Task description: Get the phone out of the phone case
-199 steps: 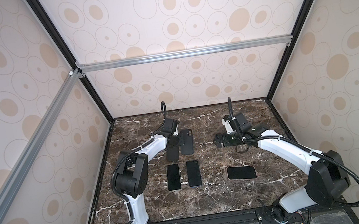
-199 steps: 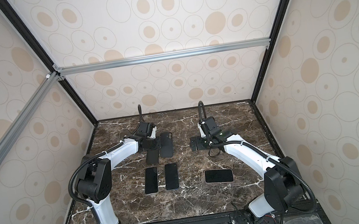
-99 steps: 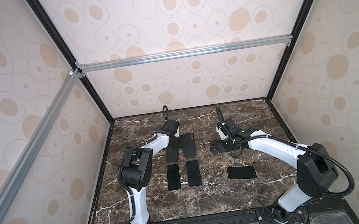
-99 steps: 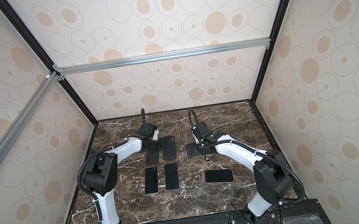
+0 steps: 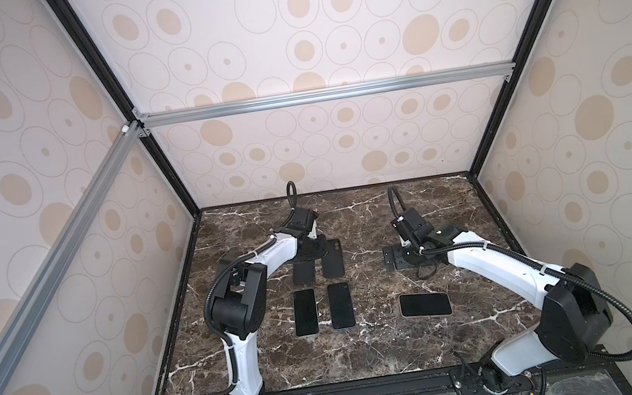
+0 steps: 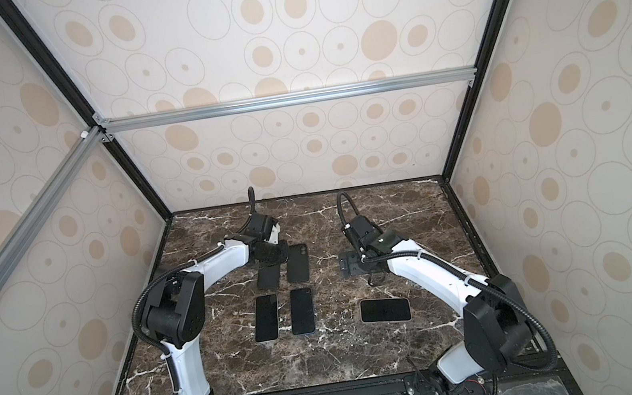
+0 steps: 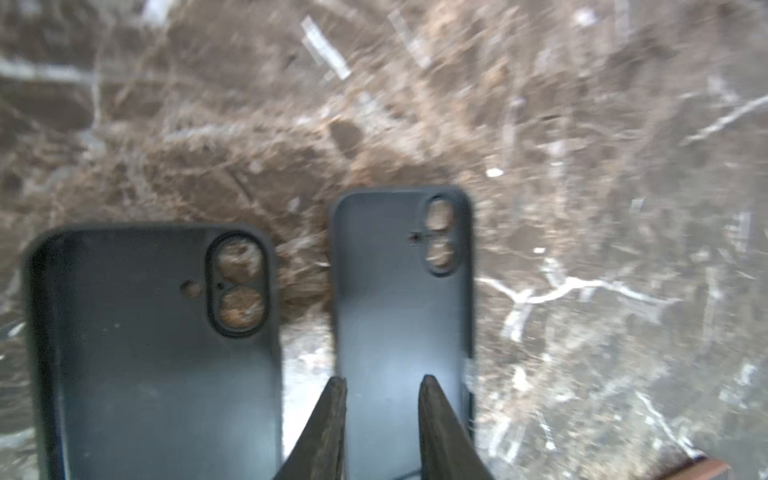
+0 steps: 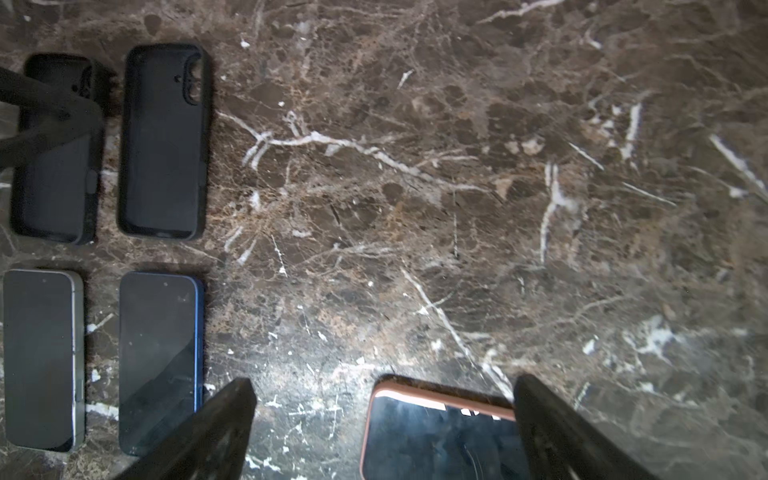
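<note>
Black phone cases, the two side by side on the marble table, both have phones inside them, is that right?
No, both black phone cases lie side by side on the marble table, but they are empty: the left wrist view shows marble through their camera cutouts.

Walls (image 5: 322,17) were cream paper with tan ovals all round, black posts (image 5: 171,172) in the corners, an aluminium bar (image 5: 312,96) across the back. Bench (image 5: 369,350) was dark brown marble, white veins, black rail (image 5: 374,387) along its front edge.
</note>
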`<state>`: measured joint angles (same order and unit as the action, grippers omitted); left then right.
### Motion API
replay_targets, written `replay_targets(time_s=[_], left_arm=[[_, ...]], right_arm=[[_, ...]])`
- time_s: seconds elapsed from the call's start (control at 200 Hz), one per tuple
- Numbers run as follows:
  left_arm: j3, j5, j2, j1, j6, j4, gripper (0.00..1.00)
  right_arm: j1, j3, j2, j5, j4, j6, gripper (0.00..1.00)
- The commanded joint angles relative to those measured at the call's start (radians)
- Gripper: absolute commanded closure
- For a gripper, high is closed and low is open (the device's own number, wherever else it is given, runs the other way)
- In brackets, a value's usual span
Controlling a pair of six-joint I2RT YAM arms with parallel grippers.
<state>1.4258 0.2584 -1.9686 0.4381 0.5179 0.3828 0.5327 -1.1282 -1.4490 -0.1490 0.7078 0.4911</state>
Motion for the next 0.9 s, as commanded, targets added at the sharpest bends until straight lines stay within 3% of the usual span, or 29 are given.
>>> replay_targets(time_s=[0.0, 0.16, 0.29, 0.35, 0.5, 0.57, 0.64, 0.785, 0.895], left_arm=[[0.016, -0.014, 0.135, 0.063, -0.078, -0.048, 0.69], [-0.123, -0.032, 0.307, 0.154, -0.186, -0.2, 0.69], [-0.239, -0.021, 0.41, 0.205, -0.205, -0.296, 0.68], [-0.296, 0.014, 0.446, 0.208, -0.186, -0.354, 0.67], [-0.408, 0.071, 0.516, 0.223, -0.189, -0.453, 0.64], [-0.43, 0.06, 0.54, 0.24, -0.206, -0.461, 0.63], [-0.44, 0.049, 0.553, 0.254, -0.214, -0.456, 0.63], [-0.463, 0.047, 0.563, 0.27, -0.21, -0.481, 0.62], [-0.47, 0.051, 0.564, 0.282, -0.209, -0.51, 0.61]], right_arm=[[-0.006, 0.059, 0.037, -0.065, 0.128, 0.075, 0.0], [-0.102, 0.147, 0.133, -0.038, 0.198, 0.159, 0.0], [-0.131, 0.238, 0.208, 0.043, 0.126, 0.109, 0.0], [-0.152, 0.245, 0.189, 0.077, 0.123, 0.091, 0.0], [-0.222, 0.261, 0.1, 0.287, 0.02, 0.031, 0.0], [-0.226, 0.232, 0.049, 0.309, 0.028, 0.047, 0.01], [-0.22, 0.226, 0.026, 0.275, 0.056, 0.115, 0.01], [-0.139, 0.253, 0.074, 0.03, 0.2, 0.36, 0.0], [-0.087, 0.308, 0.146, -0.025, 0.238, 0.504, 0.0]])
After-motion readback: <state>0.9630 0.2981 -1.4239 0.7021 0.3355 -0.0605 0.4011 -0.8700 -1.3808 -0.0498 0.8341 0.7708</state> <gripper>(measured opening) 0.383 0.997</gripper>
